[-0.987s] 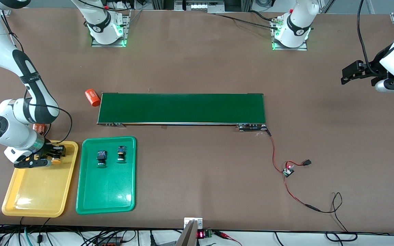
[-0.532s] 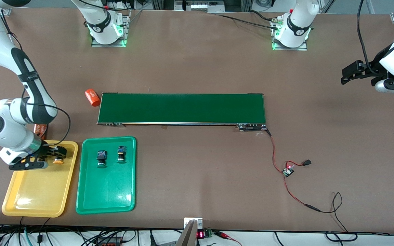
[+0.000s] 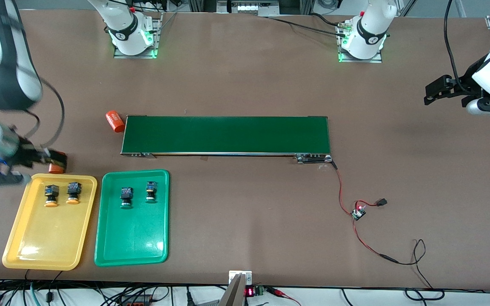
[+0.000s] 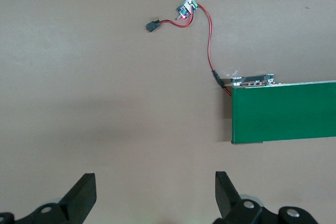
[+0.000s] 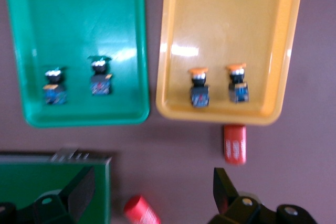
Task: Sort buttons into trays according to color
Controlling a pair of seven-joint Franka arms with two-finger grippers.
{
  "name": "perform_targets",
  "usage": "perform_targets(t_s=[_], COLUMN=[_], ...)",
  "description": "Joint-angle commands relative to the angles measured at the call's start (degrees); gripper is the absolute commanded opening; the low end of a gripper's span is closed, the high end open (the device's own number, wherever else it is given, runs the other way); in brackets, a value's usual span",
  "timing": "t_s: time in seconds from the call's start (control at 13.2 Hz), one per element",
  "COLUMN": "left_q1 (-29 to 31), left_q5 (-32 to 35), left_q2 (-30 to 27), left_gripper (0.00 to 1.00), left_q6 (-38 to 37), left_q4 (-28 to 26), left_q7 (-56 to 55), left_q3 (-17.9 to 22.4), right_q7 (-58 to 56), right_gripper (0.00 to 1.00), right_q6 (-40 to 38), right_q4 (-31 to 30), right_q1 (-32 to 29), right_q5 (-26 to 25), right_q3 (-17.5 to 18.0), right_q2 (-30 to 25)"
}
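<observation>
Four buttons are sorted, as far as I can see: the two orange-yellow buttons (image 3: 61, 194) stand side by side in the yellow tray (image 3: 41, 248), in its half farther from the front camera, and the two green buttons (image 3: 138, 194) stand the same way in the green tray (image 3: 132, 250). Both trays sit just beside each other at the right arm's end of the table (image 3: 245, 85), nearer the front camera than the conveyor belt (image 3: 226, 134). I judge the sorting complete; nothing is left on the belt.

My right hand (image 3: 4, 168) hangs over the table just beside the yellow tray's edge, fingers spread wide and holding nothing. An orange cylinder (image 3: 57, 167) lies on the table close by, another (image 3: 115, 121) at the belt's end; neither belongs to the job.

My left hand (image 3: 436, 91) waits over the left arm's end of the table, fingers wide apart and empty.
</observation>
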Motion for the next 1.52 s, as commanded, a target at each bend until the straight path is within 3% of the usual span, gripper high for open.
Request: perform_targets(t_s=[0.0, 0.23, 0.46, 0.61, 0.99, 1.44], left_q1=[0.2, 0.2, 0.2, 0.2, 0.2, 0.2], left_q5=[-1.0, -1.0, -1.0, -1.0, -1.0, -1.0], left_q2=[0.2, 0.2, 0.2, 0.2, 0.2, 0.2], left_gripper=[1.0, 1.0, 1.0, 1.0, 1.0, 1.0], left_q6=[-1.0, -1.0, -1.0, -1.0, -1.0, -1.0], left_q4=[1.2, 1.2, 1.2, 1.2, 1.2, 1.2], left_q7=[-0.3, -0.3, -0.3, -0.2, -0.3, -0.3], left_q3=[-0.1, -0.1, -0.1, -0.1, -0.1, -0.1], right_q7=[2.8, 2.5, 1.7, 1.6, 2.6, 4.7], right_gripper=[1.0, 1.0, 1.0, 1.0, 1.0, 1.0], right_q6=[-7.7, -14.8, -19.3, -21.2, -21.9, -27.5], right_q4=[-2.6, -2.4, -2.4, -2.6, -3.4, 0.5], right_q1=[2.2, 13.7, 15.7, 20.7, 21.4, 21.3], right_q5=[4.2, 4.5, 6.4, 6.8, 7.0, 8.5], right_q3=[-1.8, -12.6, -16.1, -21.8, -21.7, -21.8], right_q2=[-9.1, -15.5, -17.6, -17.2, -16.6, -15.3])
